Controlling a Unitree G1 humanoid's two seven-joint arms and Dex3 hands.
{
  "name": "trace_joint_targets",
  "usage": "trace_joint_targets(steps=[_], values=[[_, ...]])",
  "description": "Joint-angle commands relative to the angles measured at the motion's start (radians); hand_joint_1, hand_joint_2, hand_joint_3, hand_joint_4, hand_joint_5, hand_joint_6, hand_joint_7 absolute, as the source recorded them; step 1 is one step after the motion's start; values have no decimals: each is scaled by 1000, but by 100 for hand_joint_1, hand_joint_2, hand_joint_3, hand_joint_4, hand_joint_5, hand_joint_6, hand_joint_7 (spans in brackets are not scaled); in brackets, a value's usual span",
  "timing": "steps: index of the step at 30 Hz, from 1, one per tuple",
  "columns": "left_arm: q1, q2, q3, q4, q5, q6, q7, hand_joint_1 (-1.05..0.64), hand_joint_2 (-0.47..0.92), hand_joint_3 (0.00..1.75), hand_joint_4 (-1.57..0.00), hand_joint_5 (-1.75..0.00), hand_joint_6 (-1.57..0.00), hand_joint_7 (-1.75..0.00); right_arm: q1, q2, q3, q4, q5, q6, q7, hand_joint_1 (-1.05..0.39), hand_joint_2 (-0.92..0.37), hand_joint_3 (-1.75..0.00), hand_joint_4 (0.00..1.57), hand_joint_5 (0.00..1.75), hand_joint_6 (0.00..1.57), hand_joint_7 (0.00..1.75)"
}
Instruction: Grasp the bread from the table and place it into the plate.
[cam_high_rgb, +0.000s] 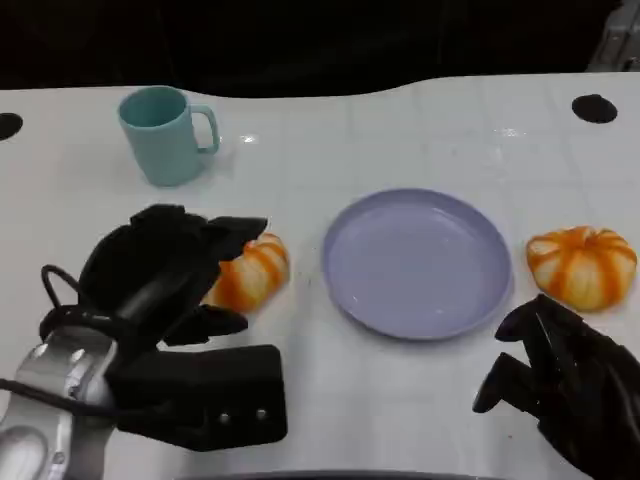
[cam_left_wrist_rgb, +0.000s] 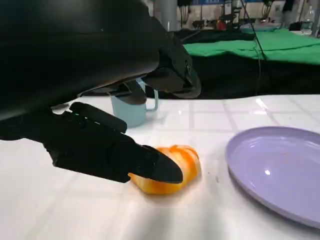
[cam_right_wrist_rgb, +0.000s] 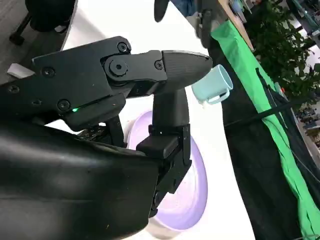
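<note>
just left of centre in the head view, the orange-striped bread lies on the white worktop, its long axis running from lower left to upper right of the frame, its right end pointing toward the lilac plate nearby. the left hand is open, still above and short of it: one of its fingers crosses the near side of the bread in the left wrist view and another shows higher in that view, but the loaf is not yet between them. the plate lies to the right of the bread, a short carry away. the right hand hangs at lower right, fingers apart and holding nothing, beside a second striped bun. a teal mug stands at upper left.
</note>
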Motion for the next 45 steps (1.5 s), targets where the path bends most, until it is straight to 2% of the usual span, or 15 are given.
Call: trace_joint_targets(steps=[1,10,16,25,28,32,37,41,42,43,45], values=[[-69,11,-44,53,63,16,-41,-52,84,0,-4,-33,-29,0,2,-9,-10,2,4,-7,7,-48,-92,-33,69,175,52,164],[-233,-14,-132,366,71,-17,-39,-53,81,0,-1,-32,-23,0,15,-10,-13,-16,7,3,5,-48,-92,-32,69,175,52,163],[-357,-70,-179,630,47,-25,-25,-51,79,0,0,-25,-21,0,29,-15,-12,-31,7,6,7,-47,-92,-34,68,175,52,162],[-521,-167,-242,1017,41,-70,137,-53,79,0,-1,-23,-18,0,47,-22,-20,-33,21,-2,33,-47,-92,-33,67,175,52,162],[-554,-183,-254,1095,31,-86,175,-54,80,0,0,-22,-18,0,48,-22,-20,-33,22,-4,36,-47,-92,-32,67,175,52,161],[-624,-232,-257,1282,-8,-130,248,-49,80,0,0,-17,-15,0,59,-29,-17,-39,16,-10,43,-49,-92,-32,66,175,52,161],[-673,-259,-253,1403,-56,-178,279,-43,82,1,-3,-17,-16,-1,65,-37,-16,-40,11,-18,54,-50,-92,-32,66,175,51,161],[-686,-264,-239,1457,-101,-234,280,-30,89,1,-29,-14,-33,-2,67,-36,-16,-40,15,-22,59,-50,-92,-33,66,175,51,161],[-684,-264,-231,1466,-115,-253,289,-26,91,7,-53,-22,-51,-7,67,-36,-17,-40,16,-22,60,-51,-92,-33,66,175,51,161],[-683,-264,-228,1473,-126,-267,297,-24,91,11,-66,-42,-69,-7,67,-35,-17,-40,17,-21,60,-51,-92,-33,66,175,51,161],[-683,-264,-228,1484,-134,-280,314,-23,92,14,-78,-73,-90,-7,67,-34,-18,-42,19,-18,58,-51,-92,-33,66,175,51,162]])
